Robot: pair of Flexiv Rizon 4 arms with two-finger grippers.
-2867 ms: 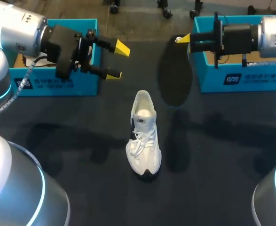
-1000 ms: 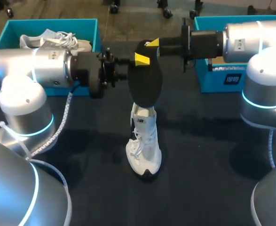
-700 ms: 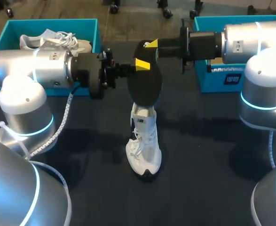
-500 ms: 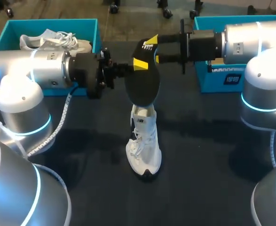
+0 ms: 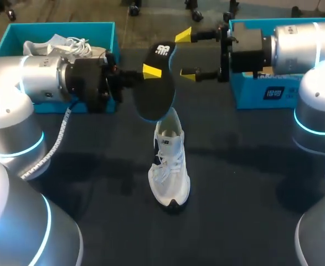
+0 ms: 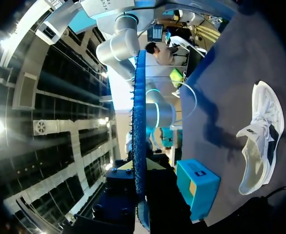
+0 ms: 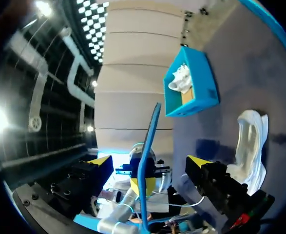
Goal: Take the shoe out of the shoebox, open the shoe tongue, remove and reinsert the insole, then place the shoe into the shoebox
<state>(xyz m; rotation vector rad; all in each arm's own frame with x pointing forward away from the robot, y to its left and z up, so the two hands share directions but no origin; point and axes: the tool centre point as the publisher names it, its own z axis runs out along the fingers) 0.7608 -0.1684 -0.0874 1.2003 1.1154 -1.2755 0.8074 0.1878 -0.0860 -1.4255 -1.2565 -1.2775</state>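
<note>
Insole (image 5: pixel 154 91) — now in left gripper (image 5: pixel 149 74)

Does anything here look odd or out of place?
Only the black insole: it's out of the white shoe, held in mid-air above it by the left gripper. Nothing looks spilled or damaged.

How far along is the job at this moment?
Done: the shoe stands on the table, insole out. In hand: the left gripper holds the insole above the shoe; the right gripper is open. Left: reinsert it, then put the shoe in the shoebox.
</note>
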